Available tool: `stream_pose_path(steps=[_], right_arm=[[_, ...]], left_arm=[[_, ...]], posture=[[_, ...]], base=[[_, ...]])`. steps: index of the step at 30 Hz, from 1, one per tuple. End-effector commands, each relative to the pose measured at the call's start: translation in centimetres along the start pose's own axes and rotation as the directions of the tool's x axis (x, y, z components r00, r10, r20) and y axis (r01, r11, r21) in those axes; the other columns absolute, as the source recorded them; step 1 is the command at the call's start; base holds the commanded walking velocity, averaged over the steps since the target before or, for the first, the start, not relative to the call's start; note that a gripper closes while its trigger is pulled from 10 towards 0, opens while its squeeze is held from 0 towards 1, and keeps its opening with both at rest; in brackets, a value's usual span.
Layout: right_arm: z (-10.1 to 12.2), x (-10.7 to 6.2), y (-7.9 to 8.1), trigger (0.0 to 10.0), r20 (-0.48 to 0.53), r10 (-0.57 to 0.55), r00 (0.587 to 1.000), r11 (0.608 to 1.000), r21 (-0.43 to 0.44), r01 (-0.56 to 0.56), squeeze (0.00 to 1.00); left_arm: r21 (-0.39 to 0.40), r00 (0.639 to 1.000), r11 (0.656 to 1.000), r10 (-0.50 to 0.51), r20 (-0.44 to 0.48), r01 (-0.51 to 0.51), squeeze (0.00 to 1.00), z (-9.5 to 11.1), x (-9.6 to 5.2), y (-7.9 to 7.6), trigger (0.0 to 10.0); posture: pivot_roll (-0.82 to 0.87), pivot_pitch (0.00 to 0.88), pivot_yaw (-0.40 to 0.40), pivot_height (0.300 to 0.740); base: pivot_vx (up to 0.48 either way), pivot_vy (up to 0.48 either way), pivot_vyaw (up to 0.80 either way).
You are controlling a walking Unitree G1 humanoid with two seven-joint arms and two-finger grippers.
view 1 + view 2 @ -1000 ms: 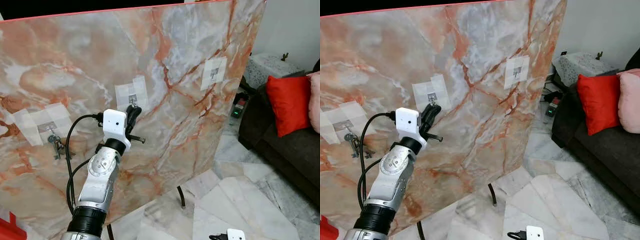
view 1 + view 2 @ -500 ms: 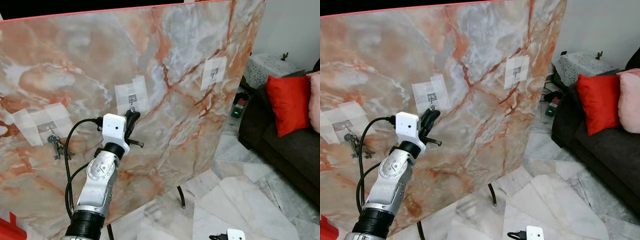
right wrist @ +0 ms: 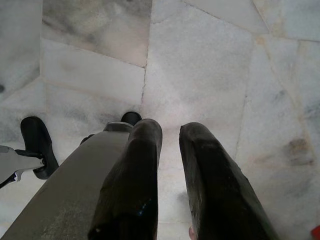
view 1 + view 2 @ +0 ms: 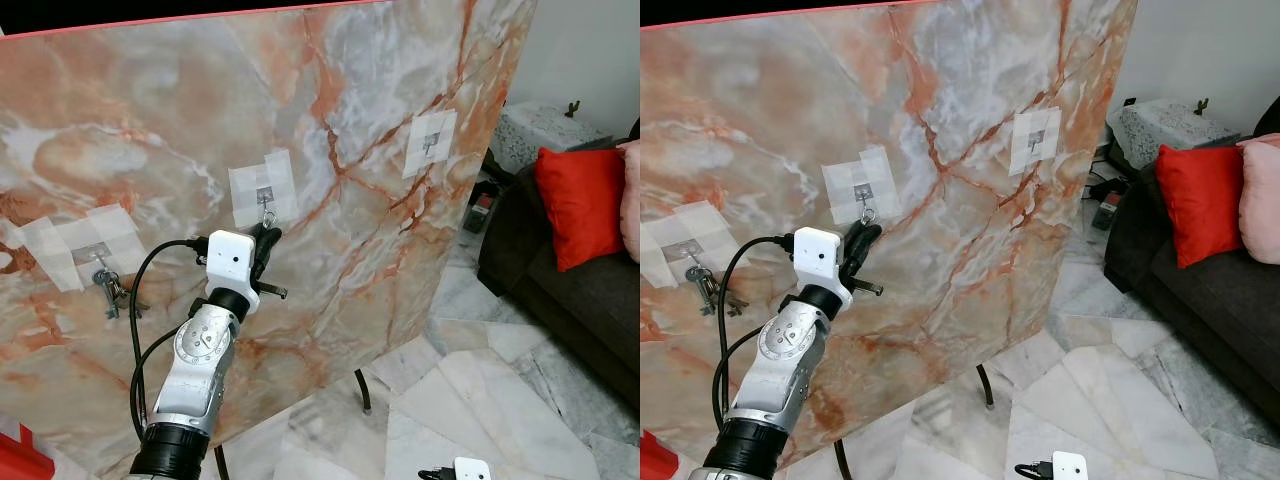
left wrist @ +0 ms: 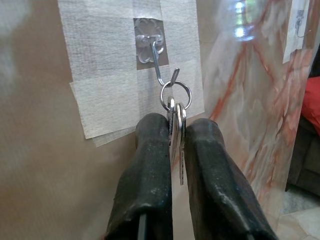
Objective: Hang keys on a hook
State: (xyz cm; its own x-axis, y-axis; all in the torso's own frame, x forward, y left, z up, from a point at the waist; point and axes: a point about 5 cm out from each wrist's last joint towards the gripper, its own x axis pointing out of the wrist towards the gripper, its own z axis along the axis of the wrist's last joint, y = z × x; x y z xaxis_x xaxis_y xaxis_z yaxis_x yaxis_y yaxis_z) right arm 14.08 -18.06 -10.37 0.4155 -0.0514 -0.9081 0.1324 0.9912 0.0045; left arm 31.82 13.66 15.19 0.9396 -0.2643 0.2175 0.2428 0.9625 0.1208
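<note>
My left gripper point(image 5: 176, 125) is shut on a small bunch of silver keys point(image 5: 177, 137). Their ring point(image 5: 175, 95) is looped over the bend of the middle metal hook point(image 5: 156, 62), which is taped to the marble board. In the eye views, the left gripper point(image 4: 265, 236) is raised against the board just below that hook point(image 4: 264, 203). My right gripper point(image 3: 170, 131) hangs low over the floor, with a narrow gap and nothing between its fingers.
The upright marble board point(image 4: 330, 100) carries two more taped hooks: the left one point(image 4: 97, 255) holds another bunch of keys point(image 4: 112, 292), the right one point(image 4: 430, 143) is bare. A dark sofa with a red cushion point(image 4: 578, 205) stands at right. Marble floor point(image 4: 480, 400) lies below.
My left gripper has sunk a little below the middle hook, still holding the keys. The right arm has not moved.
</note>
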Motion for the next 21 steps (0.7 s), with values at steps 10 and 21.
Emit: stream_pose_path(steps=[10, 21], right_arm=[[0.1, 0.0, -0.3, 10.0, 0.000, -0.006, 1.000, 1.000, -0.002, 0.006, 0.00], [0.1, 0.0, -0.3, 10.0, -0.002, -0.007, 1.000, 1.000, -0.003, 0.007, 0.00]], left_arm=[[0.020, 0.999, 0.999, -0.046, -0.008, 0.046, 1.00, 0.0, -0.4, -0.4, 10.0], [0.061, 0.994, 0.996, -0.051, -0.098, 0.057, 1.00, -1.9, -3.3, 0.3, 10.0]], posture=[[0.00, 0.000, -0.073, 0.740], [0.00, 0.000, -0.073, 0.740]], base=[[0.000, 0.000, 0.00], [0.000, 0.000, 0.00]])
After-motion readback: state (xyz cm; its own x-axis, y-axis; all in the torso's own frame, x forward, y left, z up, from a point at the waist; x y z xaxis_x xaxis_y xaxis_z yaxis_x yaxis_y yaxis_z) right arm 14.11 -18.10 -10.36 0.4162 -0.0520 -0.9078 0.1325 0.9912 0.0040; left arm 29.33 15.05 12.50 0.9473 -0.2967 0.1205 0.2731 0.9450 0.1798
